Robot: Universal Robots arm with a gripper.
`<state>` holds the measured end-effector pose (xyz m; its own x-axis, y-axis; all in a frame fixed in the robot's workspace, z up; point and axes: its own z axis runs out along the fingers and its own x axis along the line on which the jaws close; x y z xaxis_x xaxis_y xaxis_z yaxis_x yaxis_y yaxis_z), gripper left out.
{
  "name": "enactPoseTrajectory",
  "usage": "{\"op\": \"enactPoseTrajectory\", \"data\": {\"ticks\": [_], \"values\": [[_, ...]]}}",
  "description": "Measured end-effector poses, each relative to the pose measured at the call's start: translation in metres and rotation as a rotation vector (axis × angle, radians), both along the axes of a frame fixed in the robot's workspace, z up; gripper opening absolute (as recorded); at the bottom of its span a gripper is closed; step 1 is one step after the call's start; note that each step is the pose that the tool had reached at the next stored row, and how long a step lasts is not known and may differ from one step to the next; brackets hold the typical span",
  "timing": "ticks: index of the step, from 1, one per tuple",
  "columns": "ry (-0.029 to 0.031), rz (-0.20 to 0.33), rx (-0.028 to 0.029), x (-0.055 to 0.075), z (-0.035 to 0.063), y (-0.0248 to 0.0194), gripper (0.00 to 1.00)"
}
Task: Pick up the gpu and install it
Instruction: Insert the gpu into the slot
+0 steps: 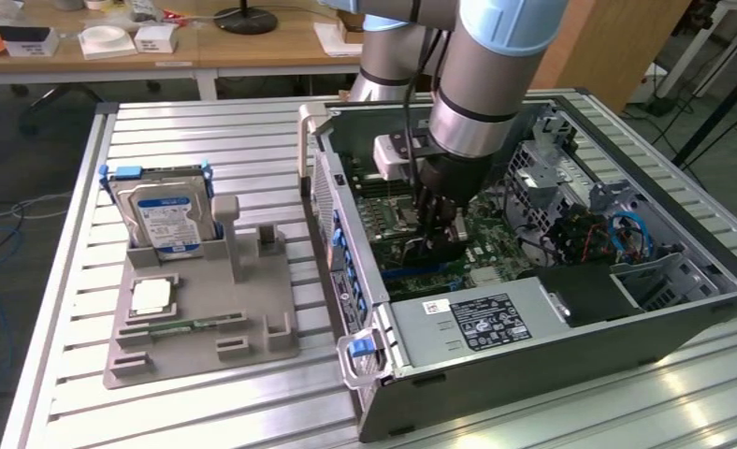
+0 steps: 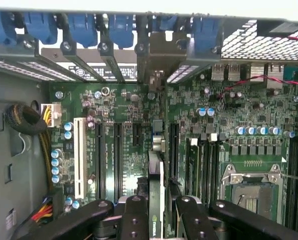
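The arm reaches straight down into the open computer case [image 1: 668, 309], which lies on its side on the slatted desk [image 1: 194, 140] so the motherboard [image 2: 128, 130] faces up and the slots can be reached from above. The gripper [image 1: 434, 245] sits low over the middle of that board. In the wrist view its black fingers [image 2: 134, 220] are closed narrowly on the gpu [image 2: 156, 200], which is held on edge so that I see it as a thin green strip running away from the fingers toward the case's rear slot brackets [image 2: 154, 55]. That edge-down hold looks meant to line the card's contacts up with one of the long black expansion slots [image 2: 117, 155] directly under it; I cannot tell whether the card already touches a slot.

Beside the case, the grey parts holder [image 1: 200, 327] carries the hard drive [image 1: 163, 215] standing upright.
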<state>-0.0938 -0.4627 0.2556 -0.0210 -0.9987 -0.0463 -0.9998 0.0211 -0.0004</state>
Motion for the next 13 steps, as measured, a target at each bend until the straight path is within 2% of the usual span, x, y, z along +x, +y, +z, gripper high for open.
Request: {"op": "enactPoseTrajectory", "data": {"ticks": [5, 13], "values": [[0.0067, 0.0, -0.0009, 0.0023, 0.0008, 0.0, 0.26], [0.0073, -0.001, -0.0018, 0.0023, 0.0018, 0.0, 0.26]]}}
